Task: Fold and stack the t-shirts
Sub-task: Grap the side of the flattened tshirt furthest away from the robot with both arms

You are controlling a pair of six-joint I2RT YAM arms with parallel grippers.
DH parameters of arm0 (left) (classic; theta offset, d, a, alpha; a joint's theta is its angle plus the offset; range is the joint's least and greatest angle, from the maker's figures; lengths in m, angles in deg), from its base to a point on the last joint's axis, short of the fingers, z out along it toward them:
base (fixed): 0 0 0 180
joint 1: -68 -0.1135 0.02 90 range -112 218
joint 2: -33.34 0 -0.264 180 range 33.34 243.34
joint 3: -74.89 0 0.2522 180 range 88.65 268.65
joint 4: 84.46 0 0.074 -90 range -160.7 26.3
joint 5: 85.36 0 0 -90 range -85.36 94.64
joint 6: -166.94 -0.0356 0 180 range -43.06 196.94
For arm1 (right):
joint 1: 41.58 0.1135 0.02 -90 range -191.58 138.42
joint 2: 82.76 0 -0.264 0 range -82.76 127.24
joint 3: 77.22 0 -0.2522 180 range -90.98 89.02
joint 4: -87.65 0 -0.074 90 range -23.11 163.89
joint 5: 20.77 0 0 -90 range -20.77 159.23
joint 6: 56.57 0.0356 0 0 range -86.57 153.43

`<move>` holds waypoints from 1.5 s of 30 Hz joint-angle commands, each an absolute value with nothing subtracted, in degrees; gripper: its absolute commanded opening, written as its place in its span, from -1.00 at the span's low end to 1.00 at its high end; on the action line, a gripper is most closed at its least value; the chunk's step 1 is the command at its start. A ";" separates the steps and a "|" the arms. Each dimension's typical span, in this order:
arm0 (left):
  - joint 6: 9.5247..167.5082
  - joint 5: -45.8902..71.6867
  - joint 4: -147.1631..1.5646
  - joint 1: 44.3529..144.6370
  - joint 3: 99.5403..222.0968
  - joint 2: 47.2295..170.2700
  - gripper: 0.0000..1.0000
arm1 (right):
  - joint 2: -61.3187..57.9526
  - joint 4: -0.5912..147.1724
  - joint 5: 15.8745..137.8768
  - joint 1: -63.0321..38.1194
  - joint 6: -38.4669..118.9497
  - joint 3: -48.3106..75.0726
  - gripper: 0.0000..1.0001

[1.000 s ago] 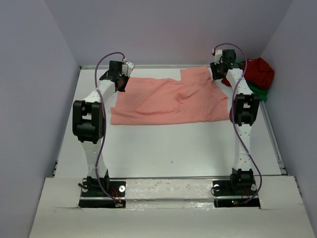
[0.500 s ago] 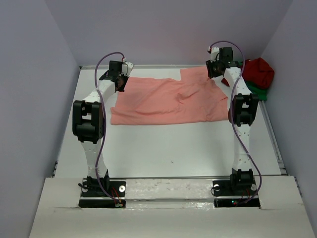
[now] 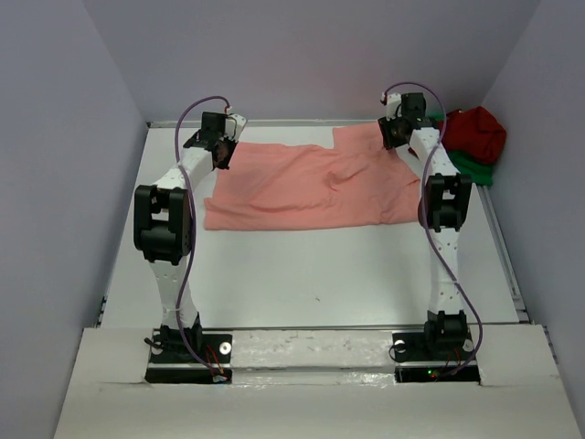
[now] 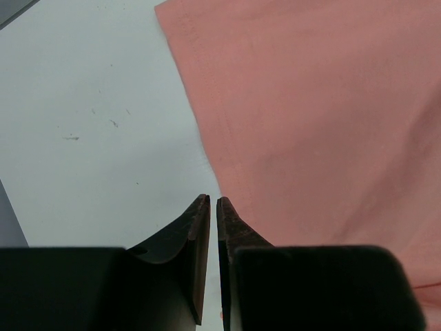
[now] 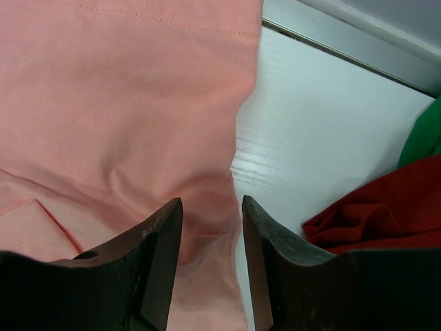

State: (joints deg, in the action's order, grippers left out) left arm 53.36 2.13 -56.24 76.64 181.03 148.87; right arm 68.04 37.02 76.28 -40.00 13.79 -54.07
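The salmon-pink t-shirt [image 3: 311, 187] lies spread flat across the far half of the table. My left gripper [image 3: 222, 157] hovers at its far left edge. In the left wrist view its jaws [image 4: 209, 200] are shut to a thin slit over the shirt's hem [image 4: 317, 124], with nothing seen held. My right gripper [image 3: 395, 137] is at the shirt's far right corner. It stands open [image 5: 210, 201], straddling the pink cloth's edge [image 5: 117, 110]. The dark red t-shirt [image 3: 475, 133] lies bunched on the green one [image 3: 475, 169] at the far right.
Grey walls close in the white table [image 3: 302, 274] on three sides, and a raised rail [image 5: 344, 41] runs along the far edge. The red shirt [image 5: 386, 207] and the green shirt [image 5: 422, 138] lie just right of my right gripper.
My right gripper has shifted slightly left over the shirt's far right corner. The left arm and the shirts have not moved.
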 commanded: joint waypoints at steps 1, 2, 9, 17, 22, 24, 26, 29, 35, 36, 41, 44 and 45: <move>52.50 1.21 -55.67 77.05 181.02 147.60 -0.57 | 68.50 38.64 74.78 -39.56 13.13 -54.78 -0.09; 52.42 1.30 -55.75 77.14 180.94 147.69 -0.57 | 68.50 38.64 74.51 -39.56 13.04 -54.51 -0.09; 52.42 1.12 -55.76 77.22 180.85 148.04 -0.57 | 67.44 38.82 73.72 -39.56 13.04 -49.15 -0.12; 52.24 0.95 -55.58 77.22 180.85 147.87 -0.57 | 66.04 38.90 73.89 -39.56 12.60 -45.90 -0.46; 52.15 0.68 -55.84 77.31 180.58 148.13 -0.57 | 66.12 38.82 72.58 -39.56 12.33 -45.37 -1.00; 51.98 0.25 -56.10 77.31 180.85 148.74 -0.72 | 66.12 38.90 72.31 -39.56 12.33 -45.28 -1.00; 52.24 -0.89 -56.54 77.31 181.81 149.53 -0.82 | 66.04 38.82 72.14 -39.56 12.25 -44.85 -1.00; 52.94 -0.64 -56.46 76.87 183.83 152.34 -0.83 | 65.42 38.82 71.35 -39.56 11.72 -44.05 -1.00; 55.84 4.37 -58.47 74.07 189.81 156.56 -0.83 | 63.58 39.08 70.55 -40.09 11.28 -40.98 -1.00; 56.10 6.20 -60.48 73.10 190.25 157.18 -0.83 | 63.40 39.17 70.55 -40.09 11.28 -40.19 -1.00; 60.76 9.45 -62.43 70.11 194.46 160.17 -0.78 | 62.61 39.43 70.90 -40.09 11.45 -38.95 -1.00; 62.78 12.53 -64.44 68.70 193.95 159.91 -0.61 | 62.96 39.43 70.64 -40.09 11.37 -39.22 -1.00; 63.05 13.16 -65.06 68.52 193.77 159.91 -0.53 | 63.05 39.43 70.55 -40.09 11.28 -39.22 -1.00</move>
